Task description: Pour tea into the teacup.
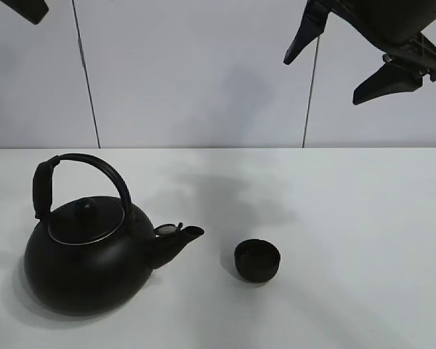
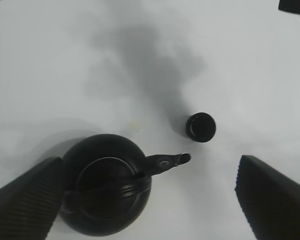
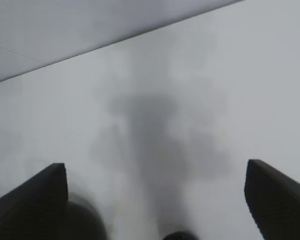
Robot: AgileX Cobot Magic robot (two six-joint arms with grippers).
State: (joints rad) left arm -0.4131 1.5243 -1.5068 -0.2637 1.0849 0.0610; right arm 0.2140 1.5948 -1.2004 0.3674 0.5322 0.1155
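The big black kettle point(image 1: 87, 254) with an arched handle stands on the white table at the left, its spout pointing right at the teacup point(image 1: 257, 260), a tiny matte-black bowl a short gap away. My left gripper point(image 2: 149, 166) is open and empty, high above the kettle point(image 2: 107, 192), with the teacup point(image 2: 201, 127) beyond the spout; only a tip of it shows in the exterior high view point(image 1: 25, 9). My right gripper point(image 1: 323, 78) is open and empty, high above the table's right half. In the right wrist view point(image 3: 156, 167) the teacup's rim point(image 3: 180, 235) barely shows.
The white table point(image 1: 349, 218) ends at a pale wall point(image 1: 203, 73) at the back. A dark tip of the right gripper point(image 2: 295, 6) shows in a corner of the left wrist view. The arms cast soft shadows on the table behind the cup.
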